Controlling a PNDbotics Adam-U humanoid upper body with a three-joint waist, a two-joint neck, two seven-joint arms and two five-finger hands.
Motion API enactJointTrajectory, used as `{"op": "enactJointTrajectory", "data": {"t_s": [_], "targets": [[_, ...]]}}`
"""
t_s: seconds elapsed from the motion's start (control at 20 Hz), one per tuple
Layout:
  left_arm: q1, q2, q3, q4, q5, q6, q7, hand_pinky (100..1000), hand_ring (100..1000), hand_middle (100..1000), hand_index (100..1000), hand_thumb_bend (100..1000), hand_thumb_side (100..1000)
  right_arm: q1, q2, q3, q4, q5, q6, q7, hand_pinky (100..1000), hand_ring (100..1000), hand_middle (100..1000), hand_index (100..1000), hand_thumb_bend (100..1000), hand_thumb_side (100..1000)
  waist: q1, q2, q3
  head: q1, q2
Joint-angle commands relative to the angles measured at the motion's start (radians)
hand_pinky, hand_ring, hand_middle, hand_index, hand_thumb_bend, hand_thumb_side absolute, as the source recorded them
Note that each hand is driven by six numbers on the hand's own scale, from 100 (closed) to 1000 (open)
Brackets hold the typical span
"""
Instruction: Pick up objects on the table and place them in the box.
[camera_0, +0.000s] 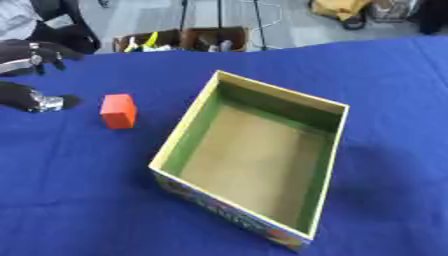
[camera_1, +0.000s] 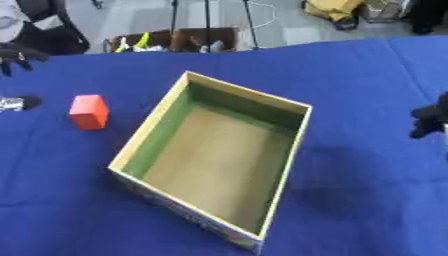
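Observation:
An orange-red block stands on the blue tablecloth, a little left of the box. The box is an open cardboard tray with green inner walls and a tan floor, and I see nothing inside it. My left hand comes in at the left edge, just left of the block and not touching it. It is open, with its fingers spread well above its thumb. A dark part of my right hand shows at the right edge of the right eye view, away from the box.
The table's far edge runs across the top of the views. Beyond it, on the floor, stand brown cartons holding small items, and some stand legs. A yellow bag lies at the top right.

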Motion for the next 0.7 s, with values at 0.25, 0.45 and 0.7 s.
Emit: {"op": "enactJointTrajectory", "data": {"t_s": [0.25, 0.45, 0.7], "targets": [[-0.065, -0.033, -0.002, 0.067, -0.105, 0.001, -0.037, 662, 826, 913, 1000, 466, 793, -0.011, -0.027, 0.003, -0.011, 0.002, -0.006, 0.0, 635, 441, 433, 561, 492, 1000, 0.006, -0.011, -0.016, 0.018, -0.027], [-0.081, -0.052, -0.001, 0.085, -0.129, -0.001, -0.06, 669, 828, 900, 1000, 516, 775, -0.014, -0.028, 0.002, -0.012, 0.003, -0.007, -0.002, 634, 441, 433, 561, 490, 1000, 0.011, -0.004, -0.029, 0.032, -0.037], [-0.088, -0.056, 0.001, 0.11, -0.155, 0.001, -0.135, 690, 844, 909, 1000, 560, 745, -0.014, -0.031, 0.002, -0.011, 0.004, -0.007, -0.005, 635, 441, 432, 558, 489, 1000, 0.013, 0.002, -0.036, 0.038, -0.039]]}}
